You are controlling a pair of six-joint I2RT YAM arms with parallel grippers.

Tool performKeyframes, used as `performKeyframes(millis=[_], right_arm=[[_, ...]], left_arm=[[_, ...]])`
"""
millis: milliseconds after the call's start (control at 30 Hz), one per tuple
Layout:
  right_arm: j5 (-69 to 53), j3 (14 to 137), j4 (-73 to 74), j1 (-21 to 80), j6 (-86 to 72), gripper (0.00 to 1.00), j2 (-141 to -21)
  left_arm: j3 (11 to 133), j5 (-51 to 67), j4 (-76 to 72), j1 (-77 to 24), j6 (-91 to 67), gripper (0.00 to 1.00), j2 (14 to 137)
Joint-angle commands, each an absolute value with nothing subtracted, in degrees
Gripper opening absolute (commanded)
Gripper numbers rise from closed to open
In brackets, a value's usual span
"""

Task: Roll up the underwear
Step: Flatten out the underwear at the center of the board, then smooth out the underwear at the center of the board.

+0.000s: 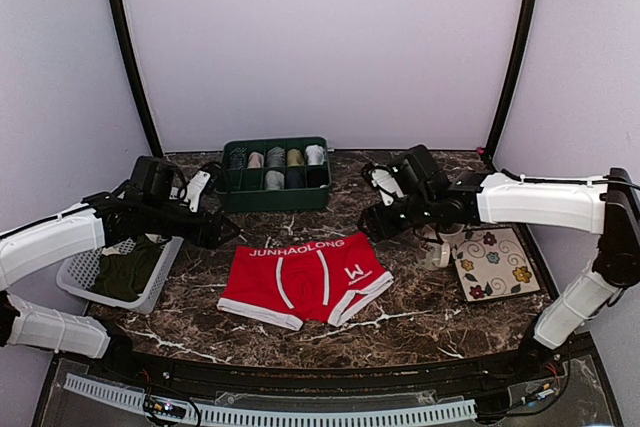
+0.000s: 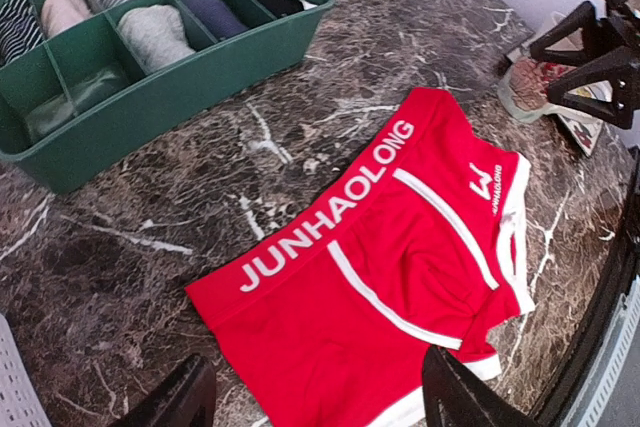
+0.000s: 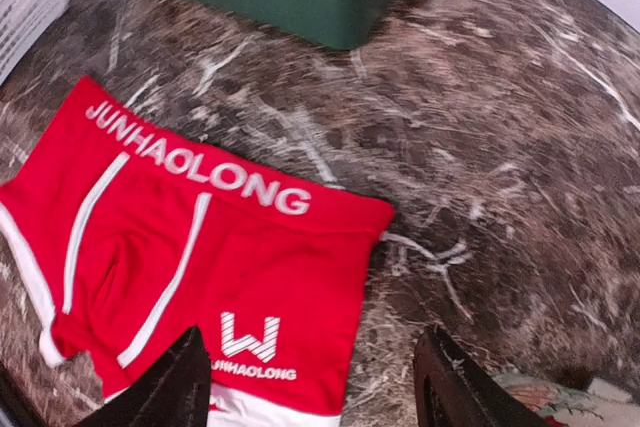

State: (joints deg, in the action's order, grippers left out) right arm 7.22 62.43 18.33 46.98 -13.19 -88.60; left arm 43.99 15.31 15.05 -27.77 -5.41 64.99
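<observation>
While both arms hang low over the dark marble table (image 1: 430, 322), the red underwear (image 1: 303, 280) lies spread flat and face up, below and between the two sets of fingers. It is apparently laid out smooth so that a roll can start from one edge; no fold or roll shows yet. Its waistband, lettered JUNHAOLONG, faces the back of the table and the white-trimmed legs point toward the near edge. The long axis runs along the waistband, from the left fingers across to the right ones, slightly askew.

Beyond the fingertips, at the back and between the arms, a green divided tray (image 1: 275, 199) holds rolled garments in muted colours, likely the pattern for the finished piece. Outboard of the left fingers, a white basket (image 1: 72, 282) keeps a dark olive garment (image 1: 130, 269) set aside. A floral mat (image 1: 492, 264) lies outboard of the right fingers.

The left gripper (image 2: 318, 399) and the right gripper (image 3: 315, 379) are each spread wide and empty. Each frames its own side of the cloth, seemingly poised to pinch it.
</observation>
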Motion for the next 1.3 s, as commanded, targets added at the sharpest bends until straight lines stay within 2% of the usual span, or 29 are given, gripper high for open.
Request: performKeyframes(millis=[0, 133, 400, 533, 733, 900, 1033, 1167, 1267], right_arm=[[-9.5, 64.9, 19.3, 47.3, -12.0, 0.57, -93.4], [-15.2, 68.2, 20.8, 48.2, -11.1, 0.43, -100.4], [-19.6, 66.5, 25.3, 48.6, -7.2, 0.24, -106.1], [-20.5, 62.9, 28.2, 49.1, -5.5, 0.2, -106.8], [-24.4, 60.8, 32.3, 50.7, -4.7, 0.18, -105.1], [-27.9, 62.2, 35.3, 53.4, -3.9, 0.16, -104.6], [-29.9, 63.8, 35.4, 53.4, -4.2, 0.19, -101.5], [-30.3, 64.0, 32.0, 51.7, -7.7, 0.28, -97.8], [-29.6, 64.4, 31.4, 49.8, -9.1, 0.29, -97.5]], left_arm=[[41.8, 19.9, 14.7, -30.8, -6.7, 0.7, 65.5], [41.7, 19.5, 14.8, -34.1, -9.2, 0.6, 71.7], [44.0, 22.0, 19.0, -38.5, -9.8, 0.41, 83.8], [45.2, 19.7, 25.2, -38.8, -8.3, 0.29, 87.4], [48.7, 12.6, 32.2, -38.8, -8.4, 0.21, 89.5], [54.6, 4.5, 37.9, -38.3, -7.1, 0.18, 92.9], [55.5, 4.4, 37.6, -37.4, -5.2, 0.18, 90.5], [54.8, 19.9, 31.7, -38.3, -0.7, 0.28, 83.8], [53.8, 24.7, 25.2, -41.6, -1.8, 0.32, 81.2]])
